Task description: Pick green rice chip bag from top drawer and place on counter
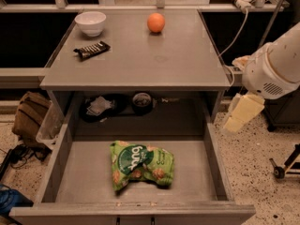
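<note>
The green rice chip bag (pixel 140 165) lies crumpled on the floor of the open top drawer (pixel 61 158), a little left of its middle, logo facing up. The counter (pixel 154 55) is the grey table top above the drawer. My gripper (pixel 234 123) hangs on the white arm (pixel 276 64) at the right. It is outside the drawer, just beyond the drawer's right wall and below the counter's right front corner. It is well apart from the bag and holds nothing that I can see.
On the counter stand a white bowl (pixel 91 22), an orange (pixel 156 22) and a small black candy bar (pixel 92 50). Dark items (pixel 117 104) sit on the shelf behind the drawer. A brown bag (pixel 30 118) lies on the floor at left. A cable (pixel 234 36) hangs at right.
</note>
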Controlling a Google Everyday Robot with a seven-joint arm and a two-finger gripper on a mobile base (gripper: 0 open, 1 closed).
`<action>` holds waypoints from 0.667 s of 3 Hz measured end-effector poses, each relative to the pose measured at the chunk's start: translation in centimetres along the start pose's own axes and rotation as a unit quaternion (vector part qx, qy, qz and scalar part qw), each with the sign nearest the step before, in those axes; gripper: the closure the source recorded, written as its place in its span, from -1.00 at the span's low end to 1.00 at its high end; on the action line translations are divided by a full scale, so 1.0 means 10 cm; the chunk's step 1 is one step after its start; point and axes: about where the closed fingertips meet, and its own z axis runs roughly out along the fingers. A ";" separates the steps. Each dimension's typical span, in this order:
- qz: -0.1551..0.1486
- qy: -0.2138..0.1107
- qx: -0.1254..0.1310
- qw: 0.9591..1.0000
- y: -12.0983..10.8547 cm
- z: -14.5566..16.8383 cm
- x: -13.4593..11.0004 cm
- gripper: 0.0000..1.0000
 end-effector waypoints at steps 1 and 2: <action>-0.002 0.006 -0.008 1.000 0.05 -0.05 0.01 -1.00; -0.009 -0.022 -0.019 1.000 0.12 0.12 -0.10 -1.00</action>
